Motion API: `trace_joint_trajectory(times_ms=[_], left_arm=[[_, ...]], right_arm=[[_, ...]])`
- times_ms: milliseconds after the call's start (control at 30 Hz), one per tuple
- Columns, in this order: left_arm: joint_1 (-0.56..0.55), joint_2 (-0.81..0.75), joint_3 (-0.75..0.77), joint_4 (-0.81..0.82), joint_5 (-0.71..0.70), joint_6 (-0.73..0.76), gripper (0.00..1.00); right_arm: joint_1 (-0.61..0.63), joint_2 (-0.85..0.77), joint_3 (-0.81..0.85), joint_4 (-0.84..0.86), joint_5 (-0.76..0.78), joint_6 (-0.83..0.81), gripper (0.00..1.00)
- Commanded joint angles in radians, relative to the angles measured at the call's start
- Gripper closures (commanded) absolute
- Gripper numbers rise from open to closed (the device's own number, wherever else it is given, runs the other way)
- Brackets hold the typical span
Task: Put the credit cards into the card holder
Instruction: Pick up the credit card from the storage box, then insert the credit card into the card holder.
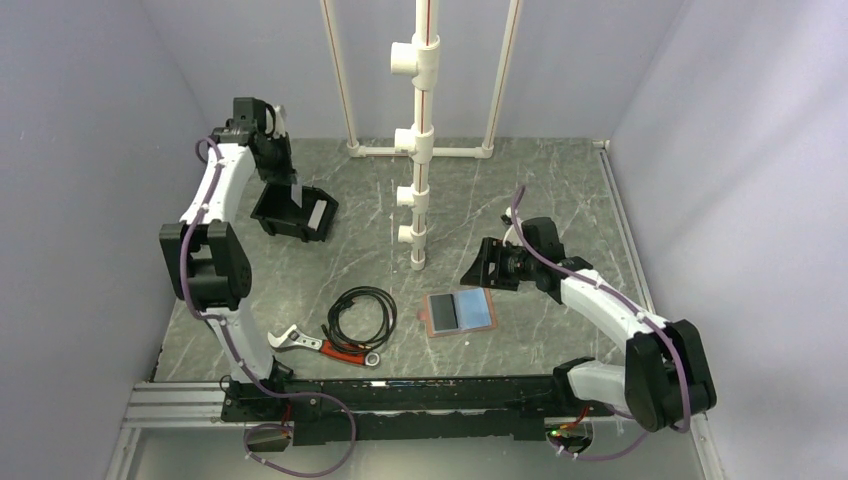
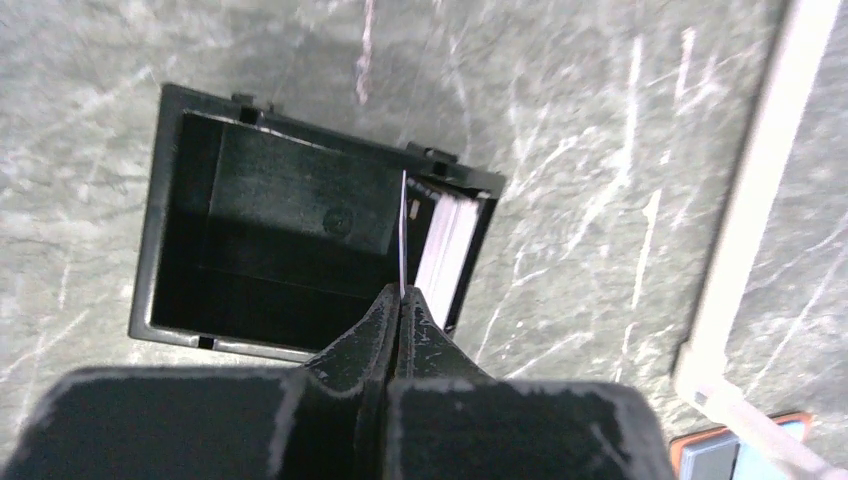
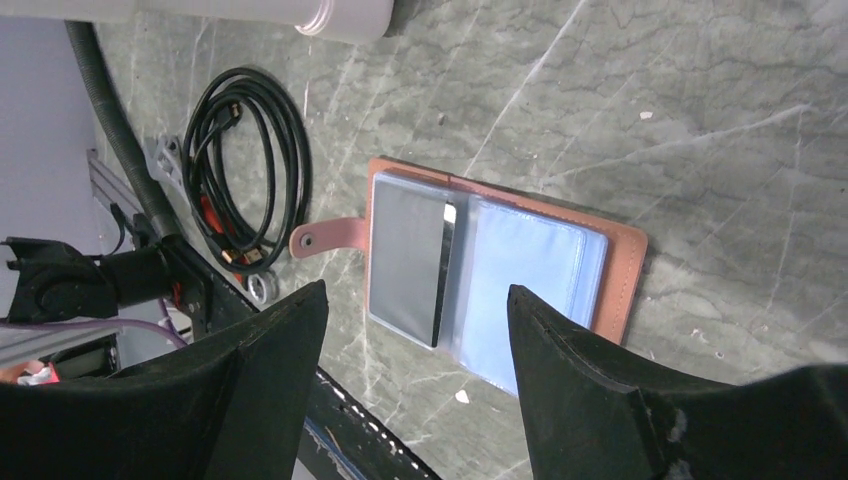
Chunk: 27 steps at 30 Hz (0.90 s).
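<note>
The bin [image 1: 272, 222] lies far left, the card holder [image 1: 459, 312] nearer and rightward, the cable [image 1: 362, 291] left of it.

Plain lilac walls [image 1: 80, 150] on three sides; grey marbled tabletop [image 1: 560, 190] (white-veined); white pipe frame [image 1: 427, 60] at back.

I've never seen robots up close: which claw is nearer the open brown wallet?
Right. The right gripper hangs open close over the card holder; the left gripper is far away over the black bin, pinching a credit card.

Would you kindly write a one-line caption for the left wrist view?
Left fingers pinch a thin card edge-on over the black bin, where more pale cards stand against one wall.
</note>
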Motion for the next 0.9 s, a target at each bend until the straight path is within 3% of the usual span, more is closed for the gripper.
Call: trace_joint_trajectory(times_ms=[0,100,233,333,500,600,700,867], left_arm=[[-0.007,-0.108,0.074,0.033,0.024,-0.052,1.0],[-0.008,-0.138,0.069,0.074,0.131,-0.105,1.0],[-0.005,-0.165,0.015,0.151,0.378,-0.238,1.0],[-0.009,-0.246,-0.13,0.208,0.524,-0.352,1.0],[-0.102,-0.452,-0.442,0.149,0.558,-0.387,1.0],[-0.25,-0.588,-0.647,0.203,0.534,-0.459,1.0],[-0.395,-0.736,-0.892,0.409,0.51,-0.654,1.0],[-0.611,-0.84,-1.204,0.886,0.392,-0.956,1.0]], right_arm=[[-0.005,0.038,0.081,0.025,0.022,-0.003,0.32],[-0.005,0.057,0.103,0.029,0.01,0.002,0.32],[-0.005,0.075,0.114,0.024,0.003,0.002,0.32],[-0.005,0.088,0.126,-0.032,0.039,-0.016,0.32],[-0.005,0.121,0.124,-0.164,0.082,-0.042,0.33],[-0.005,0.105,0.085,-0.184,0.09,-0.049,0.33],[-0.005,0.122,0.061,-0.202,0.142,-0.051,0.47],[0.007,0.151,0.005,-0.16,0.192,-0.009,0.57]])
